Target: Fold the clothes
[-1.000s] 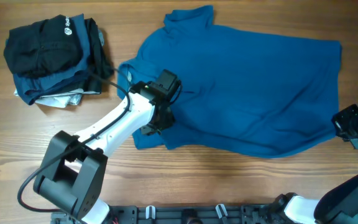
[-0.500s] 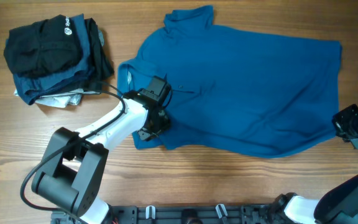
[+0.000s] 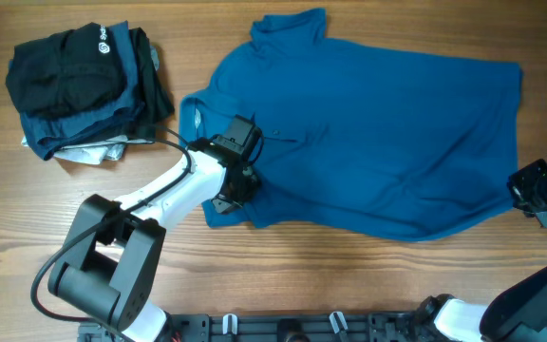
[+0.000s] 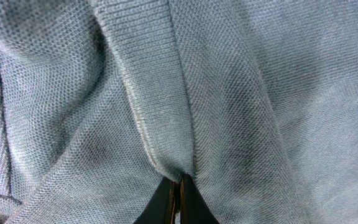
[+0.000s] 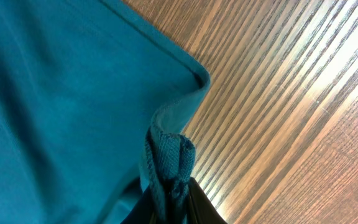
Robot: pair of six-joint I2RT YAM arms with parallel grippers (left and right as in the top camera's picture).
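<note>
Overhead, the wooden tabletop [image 3: 349, 275] carries every item in the scene. The polo shirt [image 3: 378, 123] – medium blue, short-sleeved – lies spread across the centre and right of the tabletop. Its collar points toward the left edge and its hem toward the right edge. The fabric lies mostly flat, with shallow wrinkles across the body.

A stack of dark garments [image 3: 84, 90] sits at the far left corner, close to the shirt. A black garment [image 3: 65, 71] with a small white logo lies on top of the stack.

The left arm [image 3: 160, 204] reaches from the near left edge diagonally toward the left side of the shirt. The left end effector [image 3: 234, 195] rests on the fabric close to the shirt's near left edge. In the left wrist view, the left end effector [image 4: 178, 199] is clamped together on the polo shirt [image 4: 229, 93]. A raised ridge of knit, including a ribbed band, runs down into the closed fingertips.

The right end effector [image 3: 525, 188] sits at the near right corner of the shirt, beside the hem. In the right wrist view, the right end effector [image 5: 169, 205] is clamped on a bunched hem corner of the polo shirt [image 5: 55, 93] – the pinched fabric stands up in a small crumpled fold, with bare wood just beside it.
</note>
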